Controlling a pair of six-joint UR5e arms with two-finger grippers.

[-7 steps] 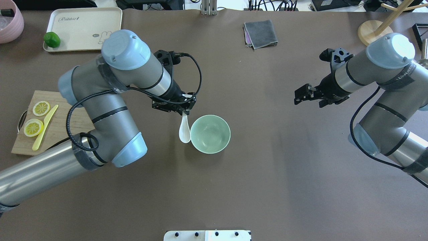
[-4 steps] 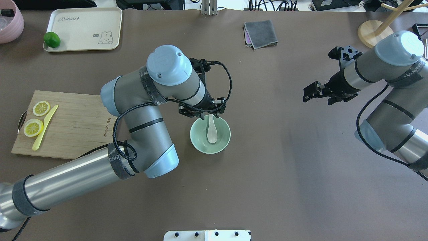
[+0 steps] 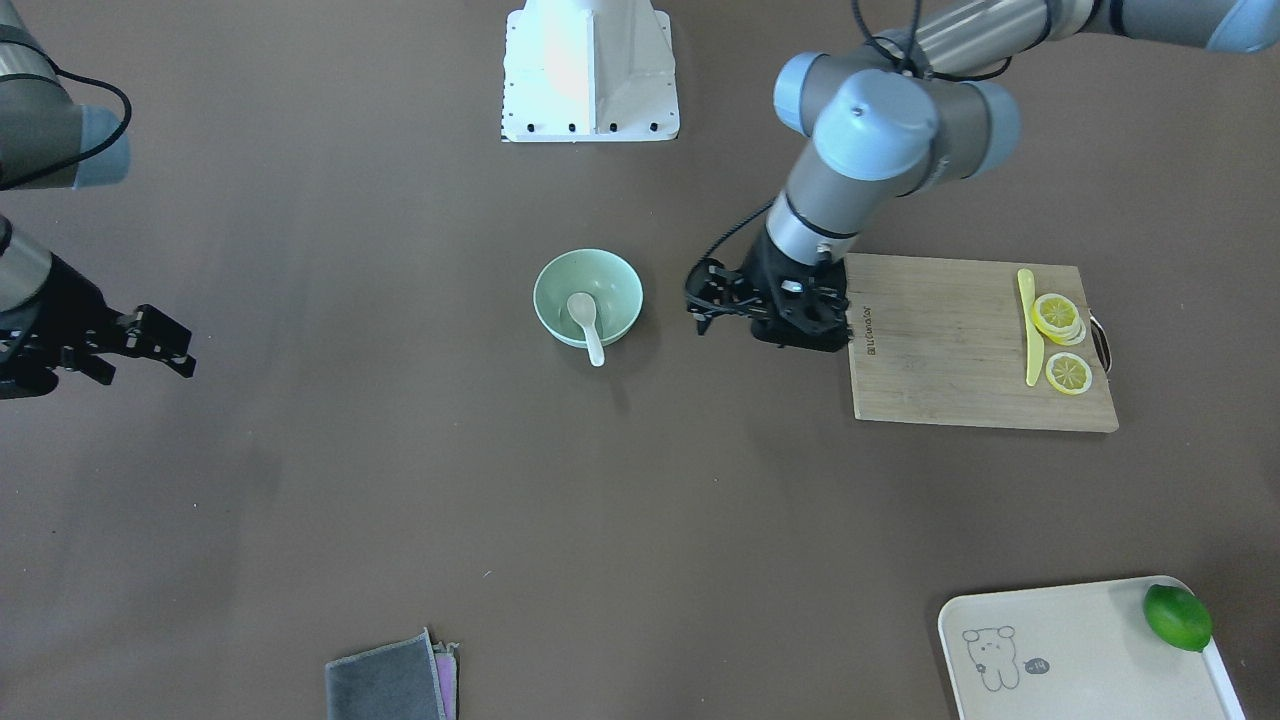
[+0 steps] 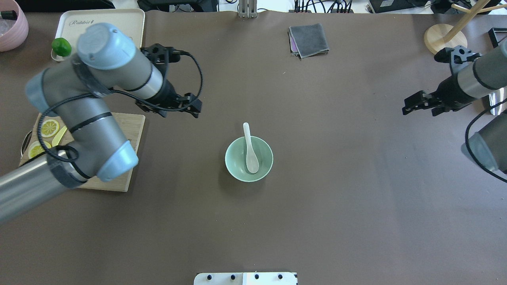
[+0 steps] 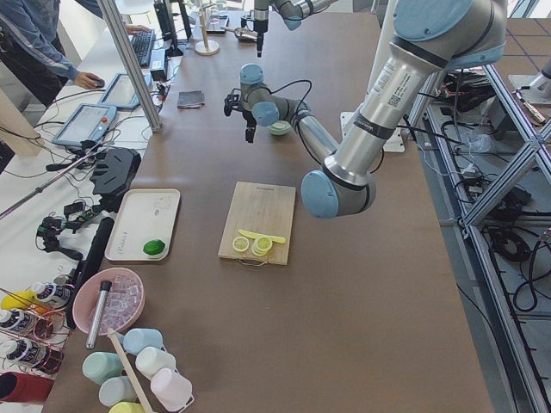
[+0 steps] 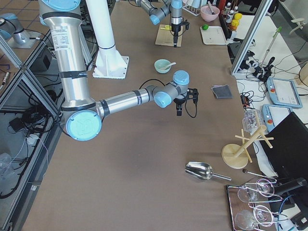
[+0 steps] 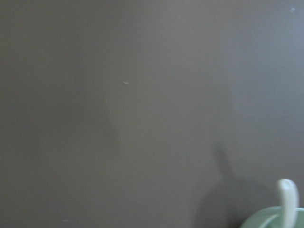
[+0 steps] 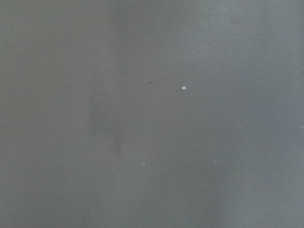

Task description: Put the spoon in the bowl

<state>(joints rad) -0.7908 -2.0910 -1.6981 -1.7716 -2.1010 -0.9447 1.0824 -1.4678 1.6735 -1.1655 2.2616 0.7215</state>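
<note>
The white spoon (image 4: 251, 153) lies with its scoop in the pale green bowl (image 4: 231, 163) at the table's middle, its handle resting over the far rim. Both also show in the front view, the spoon (image 3: 585, 320) inside the bowl (image 3: 558, 283). My left gripper (image 4: 195, 107) is open and empty, well to the left of the bowl and a little beyond it, by the cutting board's corner. The left wrist view catches the spoon's handle (image 7: 288, 198) and the bowl's rim (image 7: 264, 223) at its bottom right. My right gripper (image 4: 408, 107) is open and empty, far right.
A wooden cutting board (image 4: 132, 132) with lemon slices (image 4: 49, 127) and a yellow knife lies at the left under my left arm. A cream tray (image 4: 99, 27) with a lime (image 4: 61, 46) is at the back left. A grey cloth (image 4: 309, 39) lies at the back.
My left gripper carried the spoon over the bowl, let it go there, and pulled back to the left and away. My right arm has drawn back to the right.
</note>
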